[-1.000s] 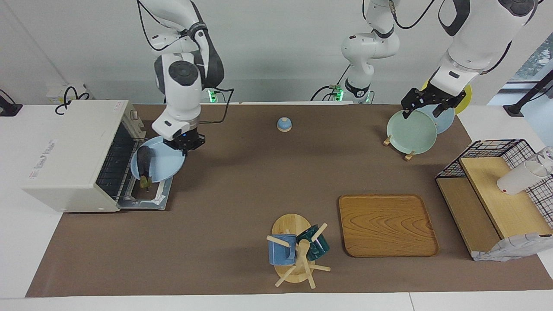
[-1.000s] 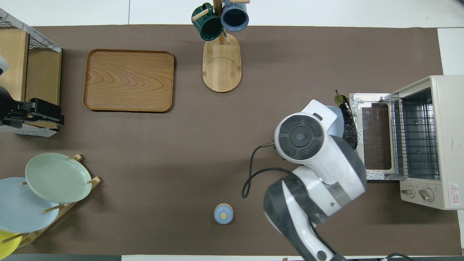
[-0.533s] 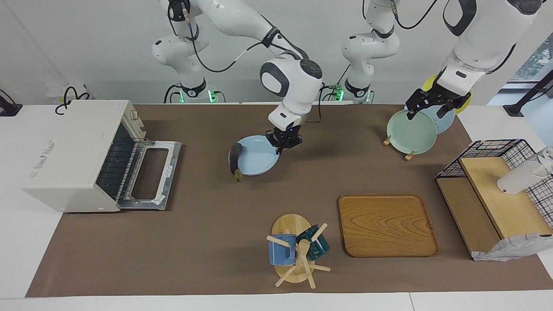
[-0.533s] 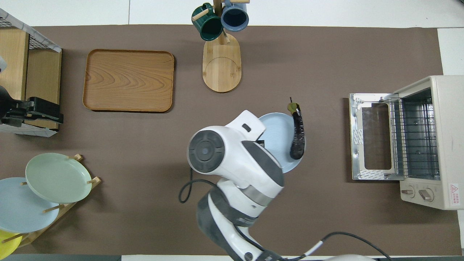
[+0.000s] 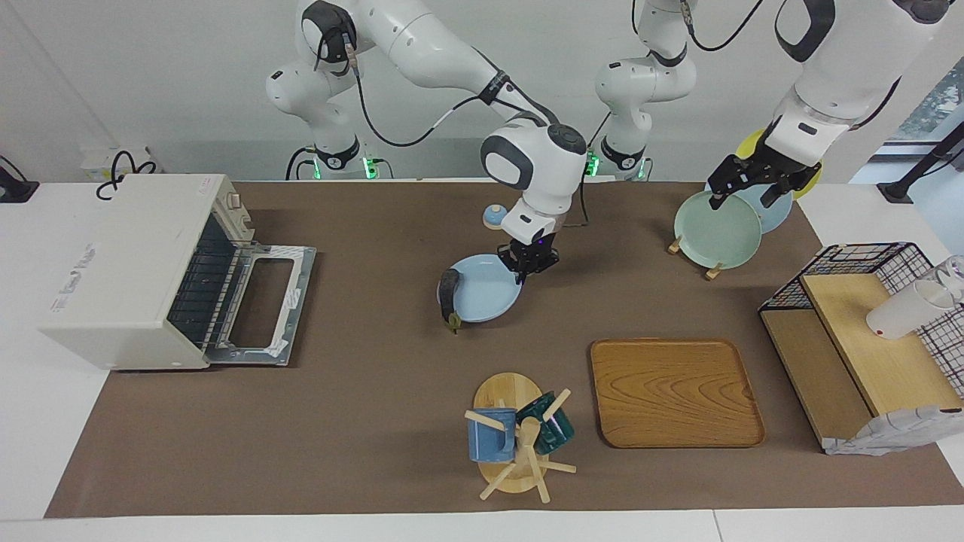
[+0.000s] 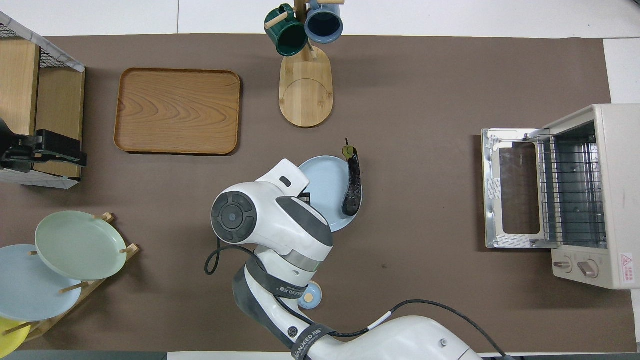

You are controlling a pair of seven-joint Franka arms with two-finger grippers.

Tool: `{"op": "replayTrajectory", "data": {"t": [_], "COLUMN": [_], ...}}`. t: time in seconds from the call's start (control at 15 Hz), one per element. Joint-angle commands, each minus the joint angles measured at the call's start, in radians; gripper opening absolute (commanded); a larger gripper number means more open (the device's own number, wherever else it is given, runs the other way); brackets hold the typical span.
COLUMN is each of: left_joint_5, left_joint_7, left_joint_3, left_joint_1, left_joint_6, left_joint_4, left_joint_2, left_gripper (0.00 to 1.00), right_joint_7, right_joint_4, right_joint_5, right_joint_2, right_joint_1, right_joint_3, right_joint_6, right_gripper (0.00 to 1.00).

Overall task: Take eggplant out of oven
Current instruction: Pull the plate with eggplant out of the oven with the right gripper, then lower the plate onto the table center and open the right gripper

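The dark purple eggplant point(image 5: 449, 290) point(image 6: 352, 182) lies along the rim of a light blue plate point(image 5: 484, 292) point(image 6: 322, 186), on the side toward the oven. My right gripper point(image 5: 529, 265) is shut on the plate's rim on the side away from the oven and holds it low over the middle of the mat; in the overhead view the wrist hides the fingers. The off-white oven point(image 5: 128, 260) point(image 6: 607, 192) stands at the right arm's end with its door point(image 5: 265, 301) point(image 6: 511, 187) folded down and only a bare wire rack inside. My left gripper point(image 5: 748, 185) point(image 6: 47, 151) hangs open high beside the plate rack.
A plate rack with a green plate point(image 5: 717, 229) stands at the left arm's end, with a wire-and-wood shelf point(image 5: 858, 339) beside it. A wooden tray point(image 5: 674, 391) and a mug tree point(image 5: 520, 444) lie farther from the robots. A small blue knob point(image 5: 495, 217) sits near the right arm.
My right arm has carried the plate with the eggplant from over the oven door to the middle of the mat. The open oven is left behind. The left gripper has barely moved.
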Motion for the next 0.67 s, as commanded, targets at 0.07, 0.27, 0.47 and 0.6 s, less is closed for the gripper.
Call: {"op": "replayTrajectory", "data": {"t": [0.07, 0.27, 0.47, 0.6], "left_joint_5": [-0.019, -0.019, -0.019, -0.027], "left_joint_7": [0.011, 0.013, 0.011, 0.011], "left_joint_3": [-0.003, -0.003, -0.005, -0.005], "left_joint_1": [0.011, 0.006, -0.002, -0.002], "left_joint_6": [0.019, 0.035, 0.047, 0.047], "left_joint_4": [-0.018, -0.024, -0.03, -0.03], "left_joint_2": [-0.012, -0.014, -0.012, -0.012], "left_gripper": [1.0, 1.0, 1.0, 1.0], "right_joint_7": [-0.001, 0.001, -0.036, -0.121], "right_joint_4": [-0.126, -0.085, 0.084, 0.09], "right_joint_5": [0.02, 0.018, 0.002, 0.005], "right_joint_2": [-0.041, -0.042, -0.039, -0.088], "right_joint_1": [-0.023, -0.01, -0.014, -0.052], "right_joint_3": [0.009, 0.011, 0.009, 0.0], "right_joint_6": [0.173, 0.178, -0.082, -0.169], "right_gripper": [0.16, 0.22, 0.24, 0.23]}}
